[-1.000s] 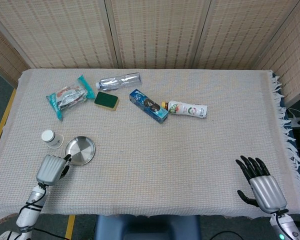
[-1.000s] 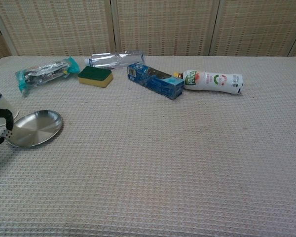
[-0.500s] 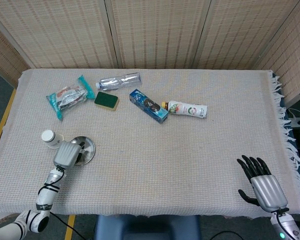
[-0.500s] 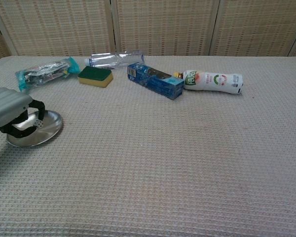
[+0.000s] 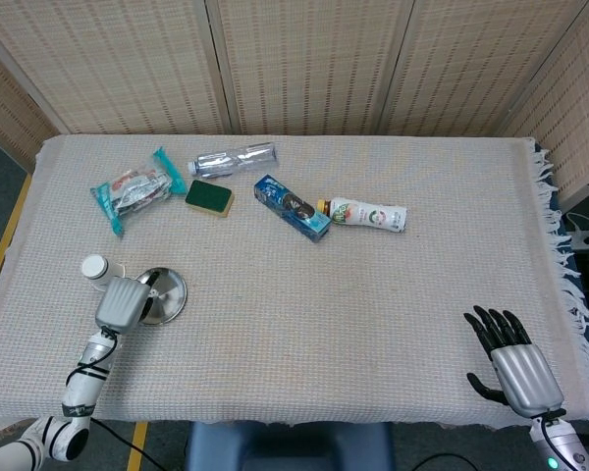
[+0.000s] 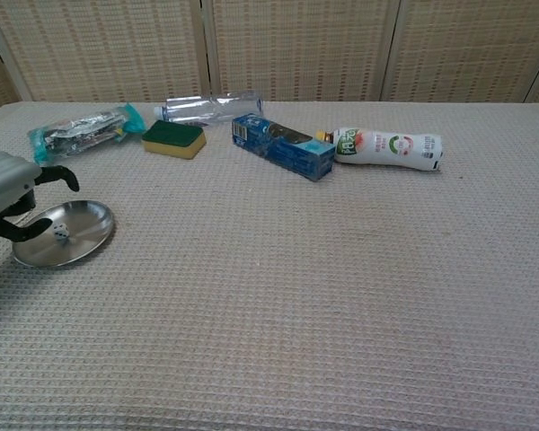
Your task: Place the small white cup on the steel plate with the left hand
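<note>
Drawn back a little toward the small white cup (image 5: pixel 94 267), which stands on the surface just beside the steel plate (image 5: pixel 167 292) and not on it, the left hand (image 5: pixel 121 303) hovers over the plate's near rim, fingers curled apart and empty, having just released a die onto the plate, while the right hand (image 5: pixel 515 365) rests spread open.

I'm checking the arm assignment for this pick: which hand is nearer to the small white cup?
Left. The left hand sits just beside the small white cup, over the steel plate's edge. The right hand is at the table's opposite near corner, far from it.
</note>
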Robot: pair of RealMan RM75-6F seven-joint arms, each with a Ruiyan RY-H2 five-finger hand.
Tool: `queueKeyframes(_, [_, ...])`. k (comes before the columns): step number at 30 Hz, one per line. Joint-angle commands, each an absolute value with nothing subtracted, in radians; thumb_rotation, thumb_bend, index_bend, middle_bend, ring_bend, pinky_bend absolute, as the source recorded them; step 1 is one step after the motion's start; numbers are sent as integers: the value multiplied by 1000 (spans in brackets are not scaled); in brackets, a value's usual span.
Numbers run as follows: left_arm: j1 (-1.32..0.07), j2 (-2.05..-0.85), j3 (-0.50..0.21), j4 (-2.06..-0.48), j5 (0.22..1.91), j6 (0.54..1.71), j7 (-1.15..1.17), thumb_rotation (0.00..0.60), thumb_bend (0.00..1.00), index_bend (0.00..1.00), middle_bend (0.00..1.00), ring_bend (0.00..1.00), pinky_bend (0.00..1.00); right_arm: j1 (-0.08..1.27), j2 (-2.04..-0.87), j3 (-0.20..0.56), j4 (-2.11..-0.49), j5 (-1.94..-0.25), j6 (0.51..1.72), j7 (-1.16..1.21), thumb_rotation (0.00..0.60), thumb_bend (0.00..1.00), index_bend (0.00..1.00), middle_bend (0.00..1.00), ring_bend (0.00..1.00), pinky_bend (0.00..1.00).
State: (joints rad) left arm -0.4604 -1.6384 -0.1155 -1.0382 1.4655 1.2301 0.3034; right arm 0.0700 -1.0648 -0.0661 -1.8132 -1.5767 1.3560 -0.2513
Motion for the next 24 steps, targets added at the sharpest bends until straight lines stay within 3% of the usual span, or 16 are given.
queueKeyframes(1, [-411, -1564, -111, -1136, 1491, 1334, 259, 600, 386, 128, 513, 463, 718, 71, -1064, -67, -1813, -1577, 1355, -251, 527, 190, 0, 0, 0, 0])
queueKeyframes(2, [-400, -1542, -118, -1157, 1487, 1355, 258, 600, 381, 91, 347, 278, 548, 71, -1064, -67, -1812, -1578, 1353, -250, 527, 190, 0, 0, 0, 0])
queueKeyframes(4, [-393, -1516, -130, -1171, 1475, 1367, 237, 600, 374, 50, 157, 74, 312, 73, -1065, -68, -1812, -1578, 1350, -249, 526, 190, 0, 0, 0, 0])
queueKeyframes(5, [-392, -1501, -139, -1177, 1458, 1356, 219, 600, 374, 35, 95, 21, 224, 74, -1065, -69, -1812, -1579, 1347, -249, 526, 190, 0, 0, 0, 0])
queueKeyframes(7, [-401, -1482, -149, -1175, 1432, 1315, 182, 600, 373, 22, 37, 0, 145, 76, -1065, -72, -1813, -1582, 1344, -249, 526, 190, 0, 0, 0, 0])
queueKeyframes(17, [-476, -1495, -179, -1055, 1294, 1087, 190, 600, 370, 27, 0, 0, 131, 72, -1069, -73, -1818, -1581, 1349, -267, 527, 190, 0, 0, 0, 0])
queueKeyframes(21, [-482, -1502, -181, -1037, 1276, 1070, 203, 600, 367, 80, 11, 0, 216, 73, -1070, -72, -1817, -1576, 1347, -269, 525, 190, 0, 0, 0, 0])
queueKeyframes(24, [-487, -1522, -182, -988, 1252, 1056, 229, 600, 368, 165, 88, 31, 331, 76, -1069, -71, -1819, -1564, 1335, -271, 526, 190, 0, 0, 0, 0])
